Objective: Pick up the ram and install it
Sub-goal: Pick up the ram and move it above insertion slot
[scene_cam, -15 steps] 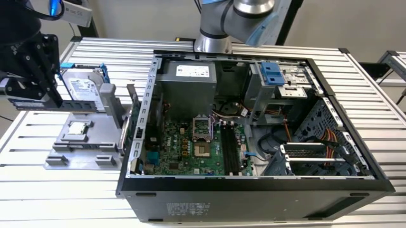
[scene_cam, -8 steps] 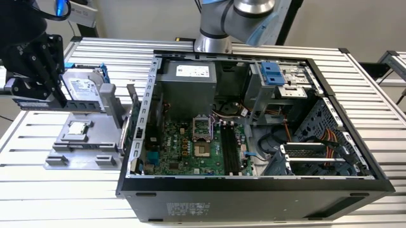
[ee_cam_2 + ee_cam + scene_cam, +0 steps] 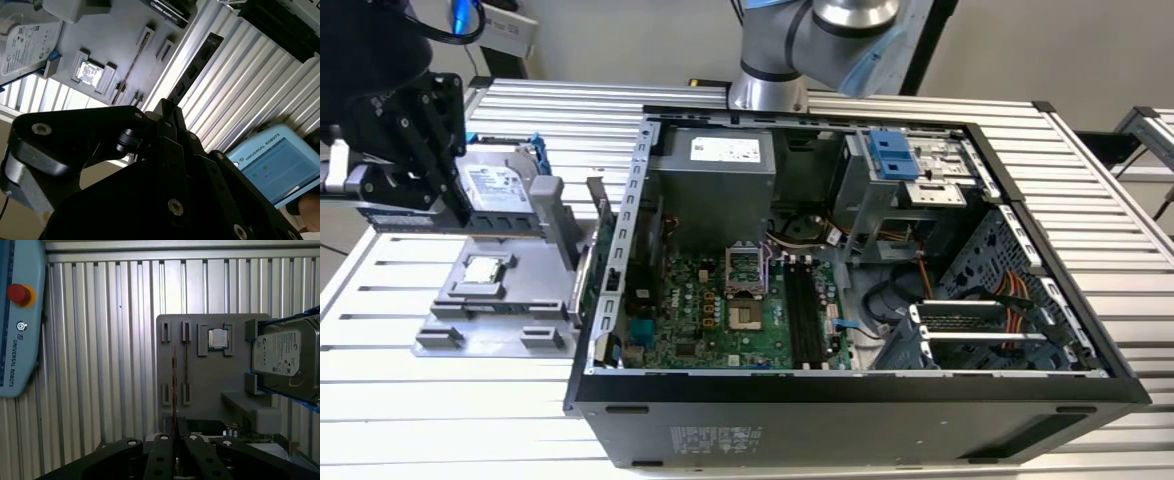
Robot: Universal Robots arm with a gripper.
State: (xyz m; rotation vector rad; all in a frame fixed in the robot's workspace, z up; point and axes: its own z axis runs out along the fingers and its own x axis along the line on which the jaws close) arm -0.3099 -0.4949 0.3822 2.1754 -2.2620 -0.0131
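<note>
On the exterior view, a ribbed aluminium worktop (image 3: 400, 400) carries an open black desktop computer case (image 3: 854, 388), lying on its side nearest the camera. Inside it, long black memory slots (image 3: 803, 310) sit on a green motherboard (image 3: 707, 320). At the exterior view's left of the case lies a flat grey plastic parts tray (image 3: 494, 320) holding a square silver processor (image 3: 483, 268). A silver hard drive (image 3: 494, 185) stands at its far end. Over the tray's far left I see the black pincer (image 3: 403, 195) pinching the ram (image 3: 420, 214), a long narrow blue circuit-board stick, held level in the air. In the second wrist view the ram (image 3: 192, 70) juts out over the slats.
</note>
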